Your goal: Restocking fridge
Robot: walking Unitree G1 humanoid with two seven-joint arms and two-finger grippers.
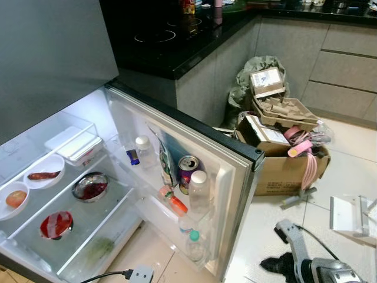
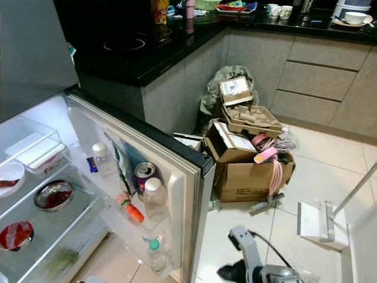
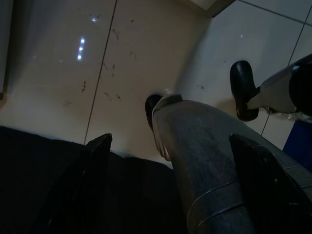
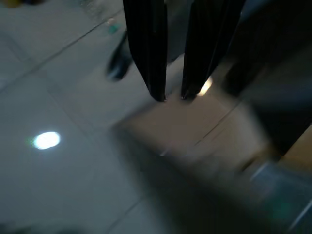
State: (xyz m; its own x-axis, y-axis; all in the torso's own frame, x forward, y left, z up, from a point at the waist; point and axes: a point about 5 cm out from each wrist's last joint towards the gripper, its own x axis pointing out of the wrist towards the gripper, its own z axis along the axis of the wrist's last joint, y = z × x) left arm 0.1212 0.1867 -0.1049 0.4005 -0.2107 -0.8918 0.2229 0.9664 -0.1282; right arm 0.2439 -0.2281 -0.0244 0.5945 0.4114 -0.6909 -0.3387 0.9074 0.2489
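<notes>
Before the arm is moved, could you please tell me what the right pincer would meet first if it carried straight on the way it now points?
Most likely the tiled floor. The right pincer points down at it with nothing solid visible between, though the view is blurred and depth unclear.

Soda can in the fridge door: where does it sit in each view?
Left eye view: soda can on the door shelf, centre of frame, behind the white-capped bottle.
Right eye view: same can, left of centre.
Left wrist view: not in it; floor tiles.
Right wrist view: not in it; blurred floor.
Shared landmark: the cardboard box on the floor, right of the door in both eye views.
</notes>
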